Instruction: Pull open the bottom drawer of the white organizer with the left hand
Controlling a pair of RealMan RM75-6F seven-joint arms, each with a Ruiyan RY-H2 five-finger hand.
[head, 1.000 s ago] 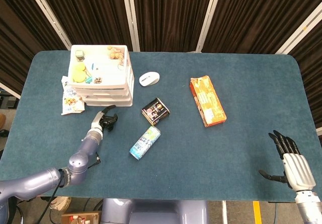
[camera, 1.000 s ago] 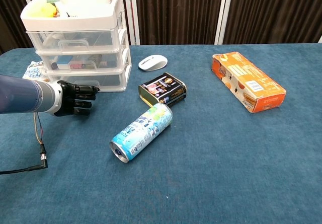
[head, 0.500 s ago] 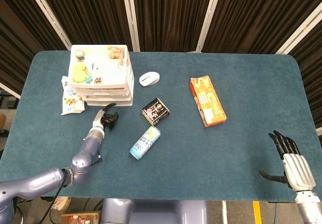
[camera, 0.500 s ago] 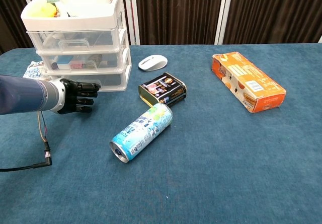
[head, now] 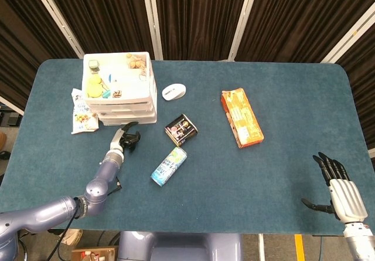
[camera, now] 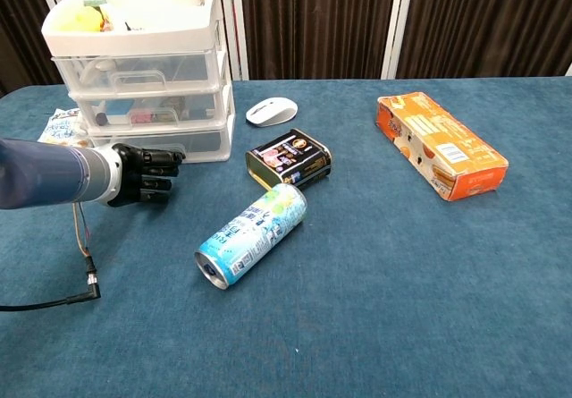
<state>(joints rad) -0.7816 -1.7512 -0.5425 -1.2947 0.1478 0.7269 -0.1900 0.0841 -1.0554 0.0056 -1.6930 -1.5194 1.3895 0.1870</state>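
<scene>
The white organizer (head: 120, 91) stands at the table's far left, three drawers high, its open top tray full of small items. In the chest view its bottom drawer (camera: 192, 140) sits flush with the ones above. My left hand (camera: 143, 173) is at table level right in front of that drawer, fingers curled in and fingertips (camera: 172, 158) at the drawer's front. I cannot see whether they hook the handle, which the hand hides. In the head view the left hand (head: 124, 138) reaches the organizer's front edge. My right hand (head: 340, 187) rests open at the near right corner.
A white mouse (camera: 272, 111) lies right of the organizer, with a dark tin (camera: 289, 158) and a tipped drink can (camera: 252, 234) nearer to me. An orange box (camera: 441, 145) lies at the right. A snack packet (head: 82, 115) sits left of the organizer. A cable (camera: 85, 255) dangles from my left forearm.
My left hand moved slightly to the right at the bottom drawer's front. The whole organizer shifted slightly away and to the right. The right hand stayed still.
</scene>
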